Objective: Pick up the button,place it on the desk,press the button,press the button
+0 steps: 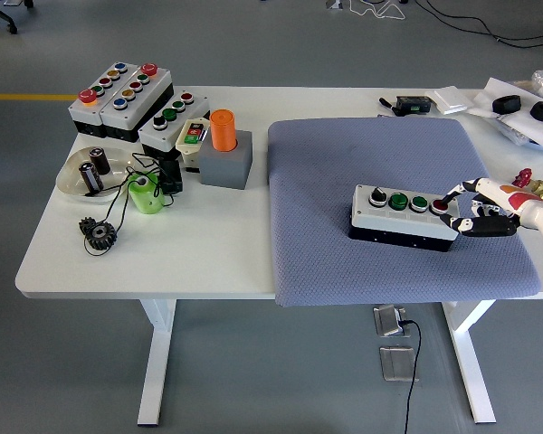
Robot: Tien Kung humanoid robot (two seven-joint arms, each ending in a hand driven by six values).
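Button box, a white-topped, black-based unit with one black selector knob, two green buttons and one red button in a row, lies flat on the grey mat near its middle, so it is already set down and what remains is probably the pressing. Its row of controls faces up and its red end points at the right hand, which reaches in from the right edge with fingers extended, holding nothing; one fingertip sits at or on the red button, though contact is too fine to confirm. No left hand shows. Farther left on the white table lie two small black gears, one green cylinder with a cable, and one shallow dish holding two dark cylinders. Beyond those stand one orange cylinder on a grey block and about four more button boxes, clustered at the far left corner, well apart from the work.
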